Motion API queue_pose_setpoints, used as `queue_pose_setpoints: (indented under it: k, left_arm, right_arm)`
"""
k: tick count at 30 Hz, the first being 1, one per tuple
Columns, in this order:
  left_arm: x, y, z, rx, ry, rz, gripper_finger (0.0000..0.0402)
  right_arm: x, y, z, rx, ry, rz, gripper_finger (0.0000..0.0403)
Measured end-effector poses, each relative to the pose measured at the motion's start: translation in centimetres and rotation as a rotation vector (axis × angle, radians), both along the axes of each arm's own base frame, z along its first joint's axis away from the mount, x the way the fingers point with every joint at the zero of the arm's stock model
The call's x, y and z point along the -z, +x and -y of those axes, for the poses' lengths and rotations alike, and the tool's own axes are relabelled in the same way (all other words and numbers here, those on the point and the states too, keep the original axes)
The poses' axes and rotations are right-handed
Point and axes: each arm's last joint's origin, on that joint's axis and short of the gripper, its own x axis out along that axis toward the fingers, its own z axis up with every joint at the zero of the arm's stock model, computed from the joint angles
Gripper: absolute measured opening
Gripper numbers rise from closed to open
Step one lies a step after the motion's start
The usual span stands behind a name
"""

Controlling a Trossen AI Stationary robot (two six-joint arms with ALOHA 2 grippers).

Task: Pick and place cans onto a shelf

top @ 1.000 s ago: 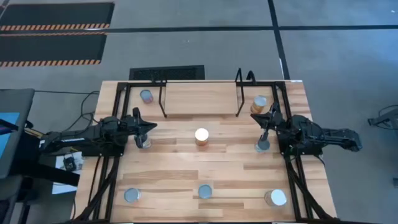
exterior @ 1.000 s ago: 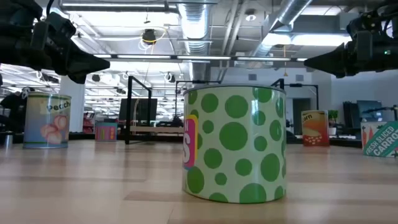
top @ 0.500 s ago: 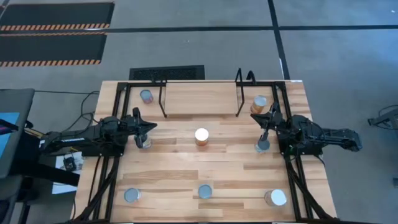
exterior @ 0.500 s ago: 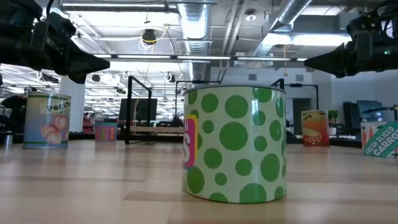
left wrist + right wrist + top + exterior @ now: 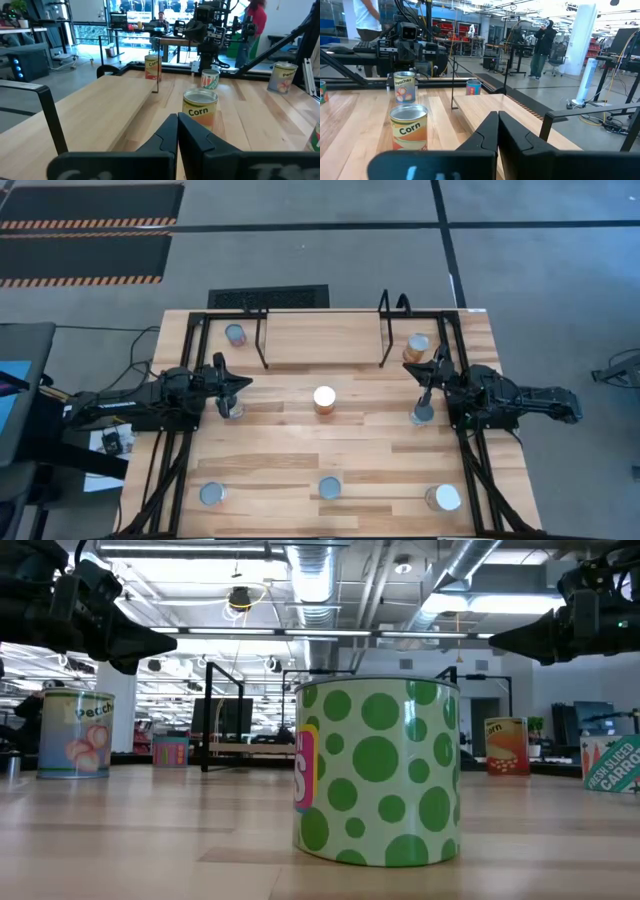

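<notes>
As seen from above: corn can [image 5: 324, 398] mid-table; left gripper [image 5: 243, 383] and right gripper [image 5: 411, 370] either side, fingers together, empty; shelf [image 5: 322, 340] behind.

Two matte black arms

Left arm [image 5: 150, 400] and right arm [image 5: 510, 402]: chunky jointed housings, each tapering into two slim, pointed black fingers [image 5: 170, 137].

We see eight cans upright on the table — a Corn can [image 5: 325, 399] at centre, three along the near edge, two flanking the shelf [image 5: 322, 340], whose light board lies bare between black loops.
</notes>
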Motion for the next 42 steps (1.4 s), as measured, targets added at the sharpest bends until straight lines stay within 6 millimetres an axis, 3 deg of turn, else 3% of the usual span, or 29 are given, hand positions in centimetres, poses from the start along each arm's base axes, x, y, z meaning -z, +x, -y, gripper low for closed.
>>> queue_pose_setpoints:
  k: [15, 25, 33, 37, 42]
  left_arm:
    - [0.0, 0.0, 0.0, -0.001, -0.015, 0.006, 0.0000]
    - [-1.0, 0.0, -0.1, -0.026, -0.005, 0.107, 0.0000]
    - [-0.9, 0.0, 0.1, 0.049, -0.131, 0.116, 0.0000]
    - [-1.6, 0.1, 0.4, 0.142, -0.140, 0.144, 0.0000]
    - [-4.7, 0.5, 0.6, 0.156, -0.090, 0.191, 0.0000]
  right_arm:
    - [0.0, 0.0, 0.0, 0.000, 0.000, 0.001, 0.0029]
    - [0.0, 0.0, 0.0, 0.000, 0.000, 0.000, 0.0029]
    - [0.0, 0.0, 0.0, 0.000, 0.000, 0.000, 0.0027]
    - [0.0, 0.0, 0.0, 0.000, 0.000, 0.000, 0.0029]
    - [0.0, 0.0, 0.0, 0.000, 0.000, 0.000, 0.0027]
